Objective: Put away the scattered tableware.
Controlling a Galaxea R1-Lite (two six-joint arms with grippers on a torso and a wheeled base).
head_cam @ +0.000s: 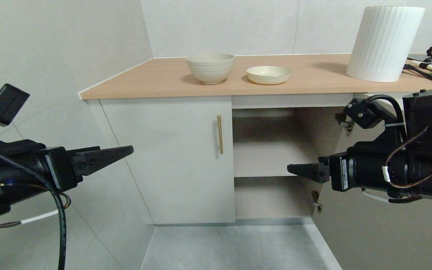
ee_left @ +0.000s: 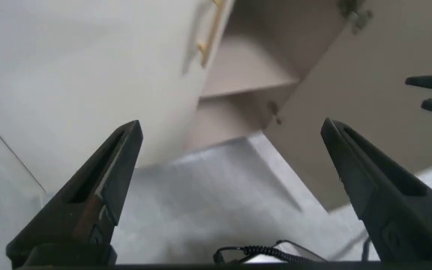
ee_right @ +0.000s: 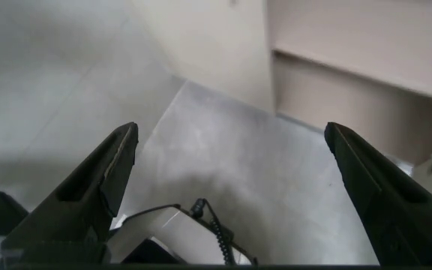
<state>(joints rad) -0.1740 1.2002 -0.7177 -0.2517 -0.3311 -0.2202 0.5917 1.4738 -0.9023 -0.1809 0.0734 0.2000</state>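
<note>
A deep beige bowl (head_cam: 210,67) and a shallow cream dish (head_cam: 268,74) stand side by side on the wooden countertop (head_cam: 156,80). Below them the cabinet's right half (head_cam: 268,150) stands open, showing a bare shelf (head_cam: 268,174). My left gripper (head_cam: 128,150) hangs low at the left, in front of the wall beside the cabinet, well below the counter. In the left wrist view this gripper (ee_left: 231,127) is open with nothing between its fingers. My right gripper (head_cam: 291,169) sits at the open compartment's right side; it (ee_right: 231,131) is open and holds nothing.
The left cabinet door (head_cam: 171,157) is shut, with a brass handle (head_cam: 220,134). The right door (head_cam: 369,232) is swung out toward me. A tall white ribbed cylinder (head_cam: 384,43) and some utensils (head_cam: 429,69) stand at the counter's right end. Grey floor (head_cam: 234,247) lies below.
</note>
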